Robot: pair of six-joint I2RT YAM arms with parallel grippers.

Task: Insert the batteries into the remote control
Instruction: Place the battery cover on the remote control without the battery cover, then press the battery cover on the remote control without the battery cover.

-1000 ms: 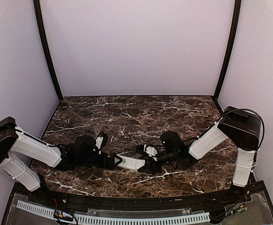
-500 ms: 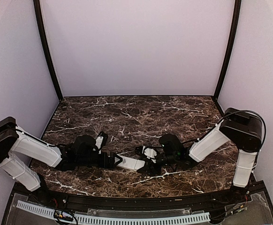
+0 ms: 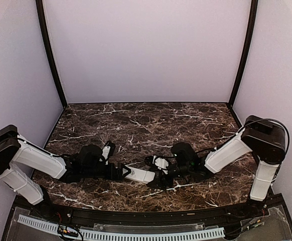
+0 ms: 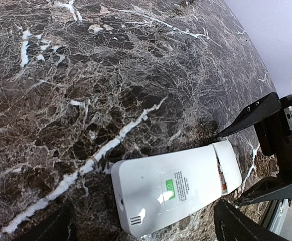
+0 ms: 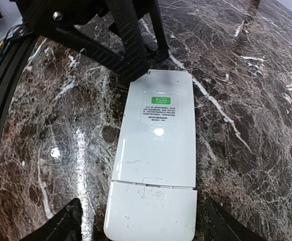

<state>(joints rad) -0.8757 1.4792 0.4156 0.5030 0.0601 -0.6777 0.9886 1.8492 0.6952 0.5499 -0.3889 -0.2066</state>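
Left gripper (image 3: 120,172) has its fingers spread wide around the label end of the remote (image 5: 158,150), not clamped. The remote lies back-up on the table (image 3: 136,120) between both arms. Battery cover (image 5: 151,216) is on, with a thin gap at the seam. Right gripper (image 3: 156,174) straddles the cover end, also spread.

We read this as the cover-removal step. Next we'd brace with the left and slide the cover off with the right. No batteries in view.

Glossy, dark veined marble top — pale lilac walls (image 3: 146,50), black corner posts (image 3: 50,55).
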